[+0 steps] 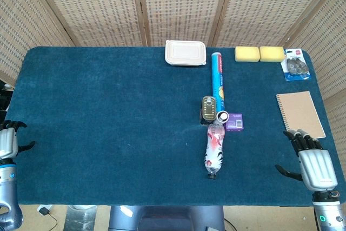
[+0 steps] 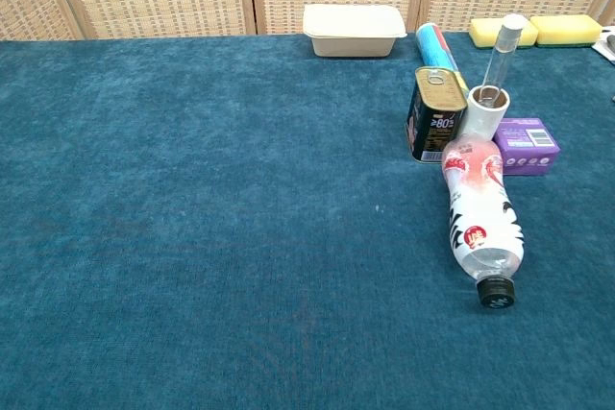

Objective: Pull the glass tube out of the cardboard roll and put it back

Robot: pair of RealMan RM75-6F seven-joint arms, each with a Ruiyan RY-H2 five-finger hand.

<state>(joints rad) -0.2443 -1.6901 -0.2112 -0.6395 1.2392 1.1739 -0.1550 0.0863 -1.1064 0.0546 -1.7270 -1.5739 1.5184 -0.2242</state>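
Glass tube (image 2: pixel 504 51) stands upright in the white cardboard roll (image 2: pixel 483 112), its upper length sticking out above the rim. We log the roll just beside the can (image 2: pixel 434 114) and the purple box (image 2: pixel 528 146), right of desk centre. Nearest us, the left hand rests at the left edge of the blue desk (image 1: pixel 108 133) and the right hand hovers above it (seen in the head view only), each released, fingers apart, grasping nothing. A plastic bottle (image 2: pixel 479 213) lies cap towards us, its base touching the roll. Farther back: a blue tube (image 1: pixel 218 77), a lidded container (image 1: pixel 185 52), two yellow sponges (image 1: pixel 259 53).
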